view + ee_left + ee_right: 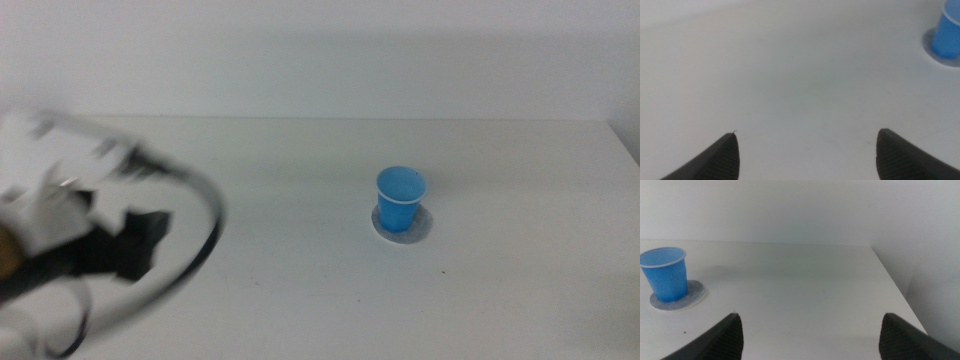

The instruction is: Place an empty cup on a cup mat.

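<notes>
Right of the table's [300, 300] centre, the blue cup [401, 198] stands upright on the grey cup mat [424, 229], so the placing looks done. Well apart at the near left, the left gripper [805, 157] is blurred, jaws spread wide and empty. Its partner, the right gripper [810, 337], waits out of the middle view, equally wide open and holding nothing.

Left arm [60, 200] — blurred white casing, black wrist, looping black cable [195, 240] — 2 dark ribbed jaws.
</notes>
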Available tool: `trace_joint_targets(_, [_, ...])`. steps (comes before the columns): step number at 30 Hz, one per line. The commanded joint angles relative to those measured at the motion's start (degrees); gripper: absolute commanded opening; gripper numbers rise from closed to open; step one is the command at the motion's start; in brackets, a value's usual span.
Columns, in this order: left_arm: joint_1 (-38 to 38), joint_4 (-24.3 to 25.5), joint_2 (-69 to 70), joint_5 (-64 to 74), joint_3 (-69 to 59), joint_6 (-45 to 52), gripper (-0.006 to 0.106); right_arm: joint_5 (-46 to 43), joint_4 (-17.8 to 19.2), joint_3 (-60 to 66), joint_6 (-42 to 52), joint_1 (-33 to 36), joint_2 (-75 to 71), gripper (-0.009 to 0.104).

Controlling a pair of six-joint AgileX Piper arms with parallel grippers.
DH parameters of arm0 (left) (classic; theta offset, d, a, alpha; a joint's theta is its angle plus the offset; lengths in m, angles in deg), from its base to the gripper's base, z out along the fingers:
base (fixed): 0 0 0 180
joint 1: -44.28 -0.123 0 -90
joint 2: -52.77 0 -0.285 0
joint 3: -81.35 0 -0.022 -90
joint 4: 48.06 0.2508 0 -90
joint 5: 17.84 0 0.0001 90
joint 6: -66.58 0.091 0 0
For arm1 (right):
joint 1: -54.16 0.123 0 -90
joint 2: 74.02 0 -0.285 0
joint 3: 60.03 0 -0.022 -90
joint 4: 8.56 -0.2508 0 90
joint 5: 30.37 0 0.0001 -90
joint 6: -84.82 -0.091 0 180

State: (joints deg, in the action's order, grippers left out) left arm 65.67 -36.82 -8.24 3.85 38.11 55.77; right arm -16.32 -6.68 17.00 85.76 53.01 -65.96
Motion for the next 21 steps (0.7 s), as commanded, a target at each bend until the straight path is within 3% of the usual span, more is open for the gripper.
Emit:
trace_joint_targets(1, [-2.5, 3.4, 7.7, -6.5, -6.5, -2.4, 0.094, -0.4, 0.3, 0.2, 0.2, 0.0, -0.3, 0.093])
trace_joint_targets(14, [-20.9, 4.5, 44.5, -17.0, -33.2, -2.8, 0.094, -0.4, 0.3, 0.2, 0.2, 0.1, -0.3, 0.093])
trace_joint_targets(21, [-23.2, -1.6, 53.2, -16.4, -34.0, -3.2, 0.094, -0.4, 0.3, 0.2, 0.2, 0.1, -0.3, 0.093])
